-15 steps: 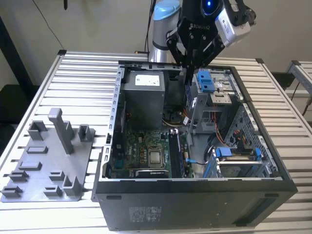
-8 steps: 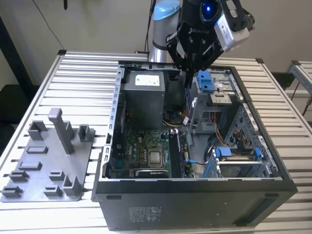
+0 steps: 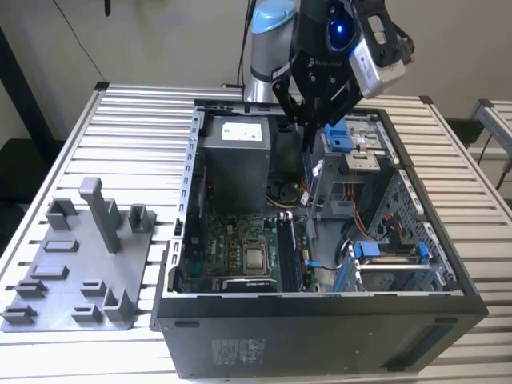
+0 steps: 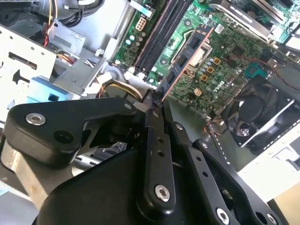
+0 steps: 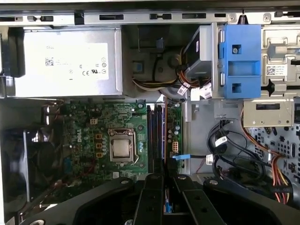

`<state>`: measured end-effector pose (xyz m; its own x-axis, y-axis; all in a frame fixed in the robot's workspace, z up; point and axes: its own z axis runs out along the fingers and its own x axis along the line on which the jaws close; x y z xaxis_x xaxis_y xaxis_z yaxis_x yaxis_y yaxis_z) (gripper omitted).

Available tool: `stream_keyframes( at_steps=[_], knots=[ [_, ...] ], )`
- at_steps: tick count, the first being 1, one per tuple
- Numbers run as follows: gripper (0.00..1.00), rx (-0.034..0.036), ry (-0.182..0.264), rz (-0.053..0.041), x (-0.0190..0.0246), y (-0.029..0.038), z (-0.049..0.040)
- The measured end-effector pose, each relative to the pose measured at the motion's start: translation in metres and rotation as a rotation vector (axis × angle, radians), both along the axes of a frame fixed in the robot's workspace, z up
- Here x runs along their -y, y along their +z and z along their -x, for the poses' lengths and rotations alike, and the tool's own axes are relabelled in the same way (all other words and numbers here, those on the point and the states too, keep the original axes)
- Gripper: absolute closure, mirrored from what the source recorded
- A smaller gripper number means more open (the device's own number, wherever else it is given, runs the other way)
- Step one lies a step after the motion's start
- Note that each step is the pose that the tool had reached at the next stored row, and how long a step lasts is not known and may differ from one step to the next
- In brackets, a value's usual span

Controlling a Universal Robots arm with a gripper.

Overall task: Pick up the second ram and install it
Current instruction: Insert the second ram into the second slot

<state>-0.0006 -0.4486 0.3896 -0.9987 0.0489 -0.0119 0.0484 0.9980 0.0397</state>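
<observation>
Our gripper [image 4: 157, 99] is clamped on the second ram [image 4: 183, 61], pinching the thin board edge-on above the motherboard [image 5: 89, 136] inside the open computer case [image 3: 320, 316]. The memory slots [image 5: 152, 136] lie below it, beside the processor socket [image 5: 121, 146]. We judge alignment matters most here: board upright, parallel with a free slot, centred along its length.

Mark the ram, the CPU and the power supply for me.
ram [image 4: 187, 52], second wrist view, middle of the board's face.
CPU [image 5: 121, 148], first wrist view, centre of its metal lid.
power supply [image 5: 65, 63], first wrist view, its labelled face.
</observation>
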Motion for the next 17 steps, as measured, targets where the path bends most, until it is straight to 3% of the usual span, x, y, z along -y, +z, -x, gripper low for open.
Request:
stream_keyframes(
  at_steps=[17],
  knots=[
    [0.86,0.0,0.0,-0.0001,0.0031,-0.0215,-0.0003]
  ],
)
